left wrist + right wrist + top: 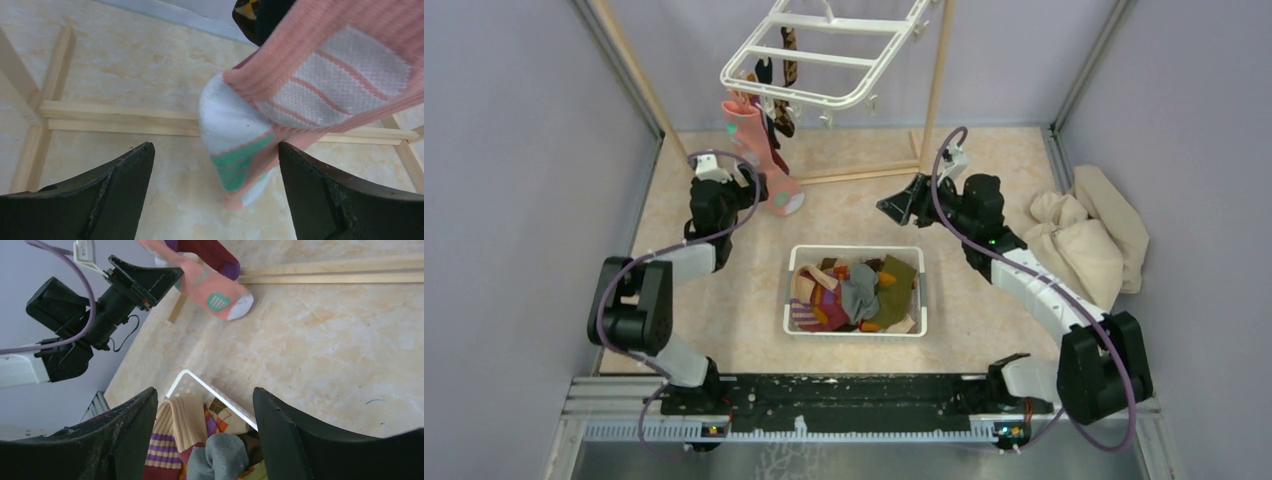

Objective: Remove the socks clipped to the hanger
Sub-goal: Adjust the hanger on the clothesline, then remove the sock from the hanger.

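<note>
Here the pink sock (320, 85) dangles just before the left claw (215, 146).

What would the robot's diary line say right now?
left gripper: open, by pink sock | right gripper: open, empty, near basket | hanger: socks clipped on

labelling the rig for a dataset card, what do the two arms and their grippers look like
Both the left arm and right arm alternate chunky black joint housings with white links. A purple cable loops along each. The left gripper and right gripper have two black, tapering fingers with rough inner faces. Both mount on a black rail.
</note>
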